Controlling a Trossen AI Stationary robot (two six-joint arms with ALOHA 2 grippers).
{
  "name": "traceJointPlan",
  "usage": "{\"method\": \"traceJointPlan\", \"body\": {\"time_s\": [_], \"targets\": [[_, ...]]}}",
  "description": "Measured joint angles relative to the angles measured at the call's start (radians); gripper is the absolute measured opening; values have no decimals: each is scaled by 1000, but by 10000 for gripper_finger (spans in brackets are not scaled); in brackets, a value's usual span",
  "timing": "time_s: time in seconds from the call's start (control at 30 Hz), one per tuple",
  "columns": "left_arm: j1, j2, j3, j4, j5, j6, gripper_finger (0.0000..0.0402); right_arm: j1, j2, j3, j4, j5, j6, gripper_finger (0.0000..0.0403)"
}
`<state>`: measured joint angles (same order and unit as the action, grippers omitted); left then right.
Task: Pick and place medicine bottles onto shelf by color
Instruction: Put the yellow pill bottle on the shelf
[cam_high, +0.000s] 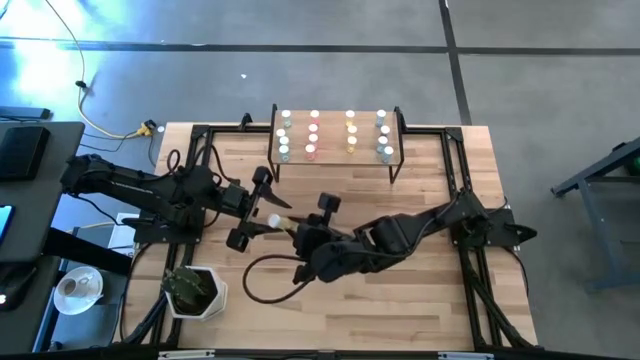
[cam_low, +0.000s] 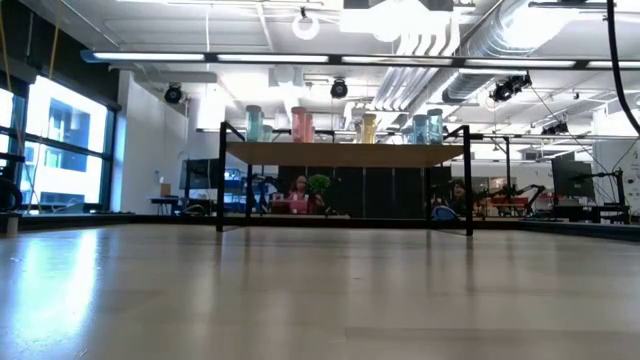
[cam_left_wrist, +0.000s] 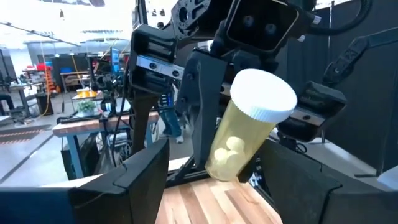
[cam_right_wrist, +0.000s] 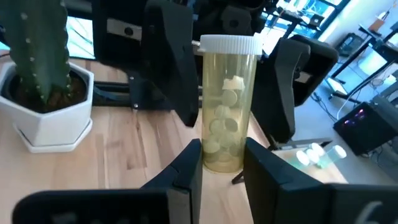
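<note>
Sitting at the left of the wooden surface (cam_high: 430, 290), a white pot with a cactus (cam_high: 193, 290) is resting near the front edge, just ahead of the left arm. Reaching in from that side, the left pincer (cam_high: 252, 207) is holding its fingers spread wide, one on each side of the capped end of a pale yellow medicine bottle (cam_high: 274, 221), and I cannot tell whether either finger is touching it. In the left wrist view the bottle (cam_left_wrist: 245, 127) is tilting with its white cap toward the camera, sitting in the gap between that pincer's two dark fingers (cam_left_wrist: 140, 171). Coming from the right, the right pincer (cam_high: 300, 232) is pinching the bottle's lower end, so the bottle is bridging the two arms above the middle of the surface. In the right wrist view the bottle (cam_right_wrist: 227, 106) is showing small pale tablets inside, with its base pressed between the right pincer's fingers (cam_right_wrist: 189, 165) and the left pincer's spread fingers standing to either side of its cap. Farther back, the shelf (cam_high: 338, 135) is carrying four rows of white-capped bottles sorted by colour, green, pink, yellow and blue from left to right, and it is standing well apart from both pincers.
</note>
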<state>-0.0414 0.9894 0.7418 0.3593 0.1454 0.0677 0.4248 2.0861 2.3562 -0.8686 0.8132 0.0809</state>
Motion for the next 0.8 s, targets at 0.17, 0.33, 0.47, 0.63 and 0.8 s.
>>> {"method": "traceJointPlan", "body": {"time_s": [0.17, 0.33, 0.47, 0.63, 0.8], "targets": [[0, 0, 0, 21, 0, 0, 237, -27, 0, 0, 28, -62, -36, 72], [0, 0, 0, 24, 0, 1, 215, -47, 0, 0, 28, -64, -42, 72], [0, 0, 0, 3, -6, 29, 192, -48, 0, 0, 28, -65, -60, 72], [0, 0, 0, 1, -9, 34, 167, -48, 0, 0, 28, -65, -63, 72], [0, 0, 0, 1, -11, 45, 141, -47, 0, 0, 28, -66, -61, 72]]}}
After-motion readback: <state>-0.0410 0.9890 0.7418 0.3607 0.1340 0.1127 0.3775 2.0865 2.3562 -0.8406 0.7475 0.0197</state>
